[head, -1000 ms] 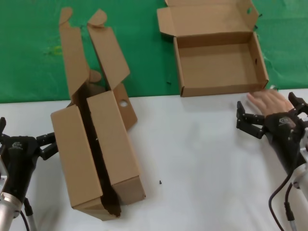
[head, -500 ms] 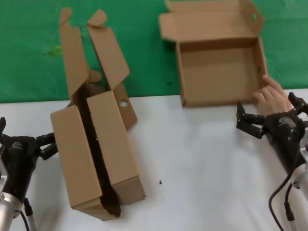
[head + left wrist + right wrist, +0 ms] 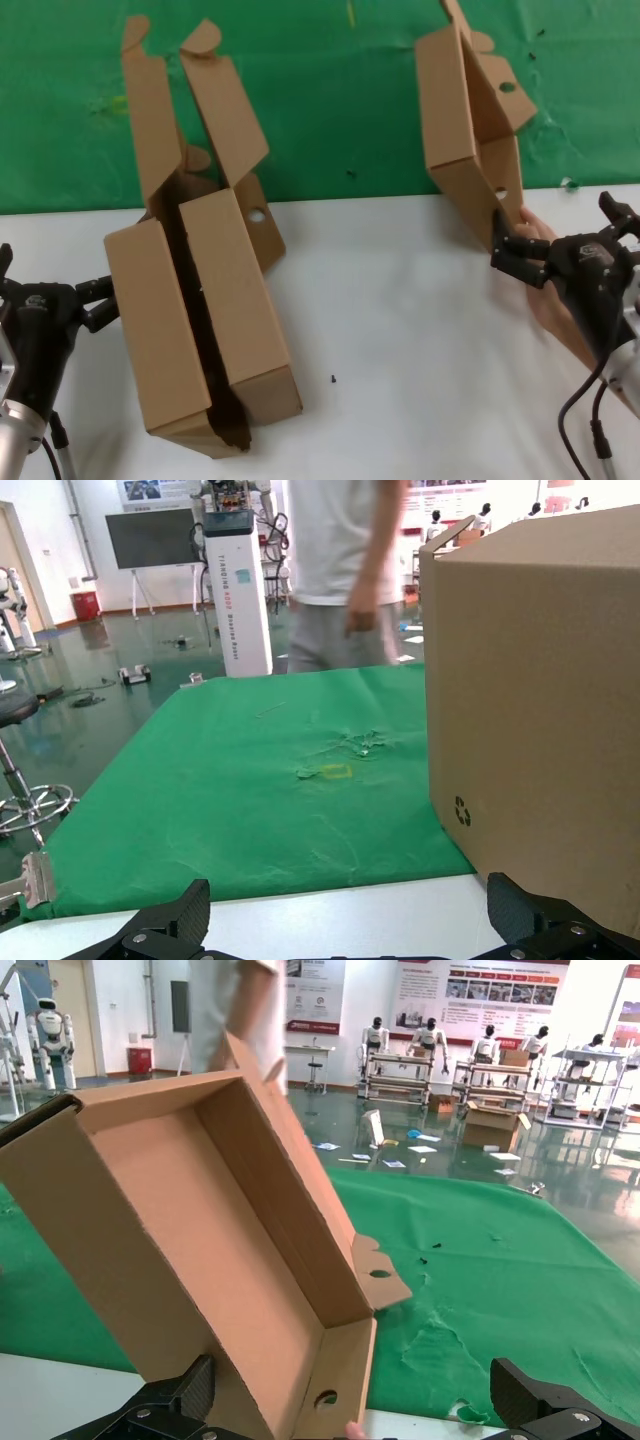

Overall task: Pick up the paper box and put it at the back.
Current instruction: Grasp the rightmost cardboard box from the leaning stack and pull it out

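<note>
Change: half a second ago the shallow brown corrugated-cardboard paper box (image 3: 470, 130) lay flat and open on the wrinkled green cloth at the back (image 3: 330, 90); now it stands tipped up on one corner, and the bare human hand (image 3: 535, 260) has slid down under its low end.
Box axis: long side runs steeply up and away from the right gripper (image 3: 555, 250), tray opening turned to the robot's right, flap lid with its small round hole on the far side.
Box place: low corner just above and touching the person's fingers, right beside the right gripper, over the seam of cloth and white tabletop (image 3: 400, 330).
Right gripper: black fingers spread wide, nothing between them, box just ahead.
Left gripper (image 3: 55, 300): parked low on the left, fingers apart, empty, next to the nested boxes.
Count: one task box; two alike tall brown cardboard boxes nested as a pair (image 3: 195, 300); two grippers; one human hand.
</note>
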`<state>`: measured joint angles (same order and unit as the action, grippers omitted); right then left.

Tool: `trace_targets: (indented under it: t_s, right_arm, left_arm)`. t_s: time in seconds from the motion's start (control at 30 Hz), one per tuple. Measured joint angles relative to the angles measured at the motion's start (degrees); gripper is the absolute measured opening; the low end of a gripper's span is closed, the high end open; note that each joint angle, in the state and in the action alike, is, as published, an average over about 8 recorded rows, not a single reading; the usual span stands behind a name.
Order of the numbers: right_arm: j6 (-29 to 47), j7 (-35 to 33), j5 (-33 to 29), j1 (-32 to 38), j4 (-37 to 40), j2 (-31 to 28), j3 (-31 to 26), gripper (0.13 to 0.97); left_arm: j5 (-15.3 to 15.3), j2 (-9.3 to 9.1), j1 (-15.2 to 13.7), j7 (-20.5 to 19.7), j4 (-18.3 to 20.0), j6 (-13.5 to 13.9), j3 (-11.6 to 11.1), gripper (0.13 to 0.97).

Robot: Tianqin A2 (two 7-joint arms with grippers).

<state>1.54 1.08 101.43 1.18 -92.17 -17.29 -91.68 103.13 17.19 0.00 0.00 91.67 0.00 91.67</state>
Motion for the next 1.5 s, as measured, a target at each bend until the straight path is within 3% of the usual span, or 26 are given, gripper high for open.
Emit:
trace_targets:
  t_s: [1.5]
  right_arm:
    - [0.00,0.00,0.00,0.00,0.00,0.00,0.00,0.966]
  left_arm:
    - [0.00,0.00,0.00,0.00,0.00,0.00,0.00,0.966]
